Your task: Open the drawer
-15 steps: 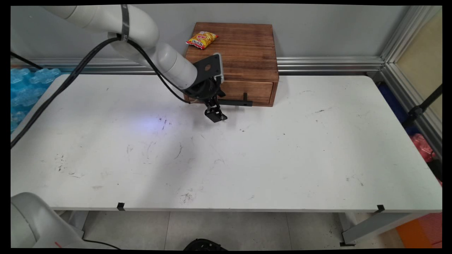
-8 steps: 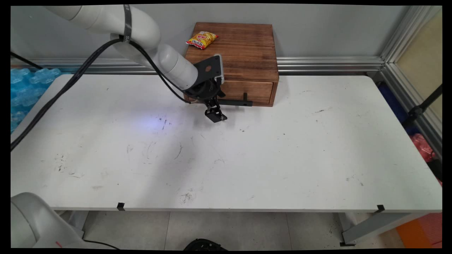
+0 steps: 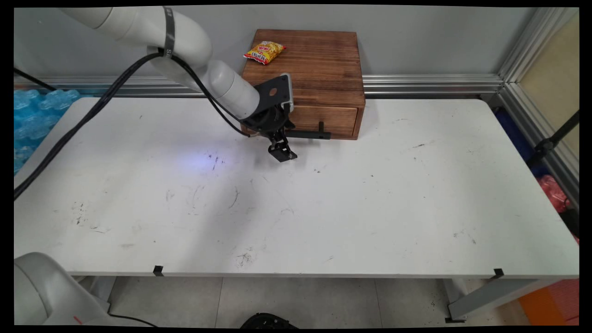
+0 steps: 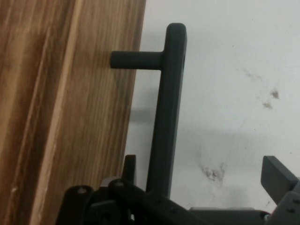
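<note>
Main view: claw (image 3: 282, 155) low at desk (image 3: 351, 208) far edge, spread, one finger (image 4: 276, 180) desk-side of black handle (image 4: 165, 117), holding nothing. Wooden drawer box (image 3: 319, 69) against wall, drawer shut; snack packet (image 3: 264, 51) on box's far-left corner.

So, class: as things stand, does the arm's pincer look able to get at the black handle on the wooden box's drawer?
Probably yes. The pincer sits open right at the black handle, one finger out on the table side, the bar running up past the linkage. Nothing lies between them; the drawer front close behind leaves only a narrow gap.
</note>
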Available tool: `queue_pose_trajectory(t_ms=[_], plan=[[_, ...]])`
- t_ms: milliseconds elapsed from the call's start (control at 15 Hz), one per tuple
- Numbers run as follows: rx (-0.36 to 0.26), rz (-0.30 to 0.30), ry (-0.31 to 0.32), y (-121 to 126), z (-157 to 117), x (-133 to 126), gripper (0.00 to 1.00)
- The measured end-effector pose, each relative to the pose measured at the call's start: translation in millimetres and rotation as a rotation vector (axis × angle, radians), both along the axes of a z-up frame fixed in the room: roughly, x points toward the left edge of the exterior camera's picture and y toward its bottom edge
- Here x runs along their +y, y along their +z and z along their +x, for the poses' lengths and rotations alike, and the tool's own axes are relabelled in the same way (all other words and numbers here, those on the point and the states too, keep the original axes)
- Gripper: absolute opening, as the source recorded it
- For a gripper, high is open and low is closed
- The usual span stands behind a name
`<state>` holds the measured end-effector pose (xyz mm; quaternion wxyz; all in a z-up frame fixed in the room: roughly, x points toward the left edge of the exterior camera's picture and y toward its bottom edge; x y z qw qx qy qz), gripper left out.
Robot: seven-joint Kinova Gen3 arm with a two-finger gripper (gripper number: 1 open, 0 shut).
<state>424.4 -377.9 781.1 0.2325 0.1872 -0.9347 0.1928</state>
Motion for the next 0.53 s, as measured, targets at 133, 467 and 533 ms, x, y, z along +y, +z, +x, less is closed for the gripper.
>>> queue_pose_trajectory(t_ms=[133,467,533], plan=[[0.0,0.002,-0.001,-0.6,-0.3,0.4,1.0],[0.003,0.008,-0.006,-1.5,-1.7,3.3,1.0],[0.003,0.009,-0.007,-1.5,-1.9,3.9,1.0]])
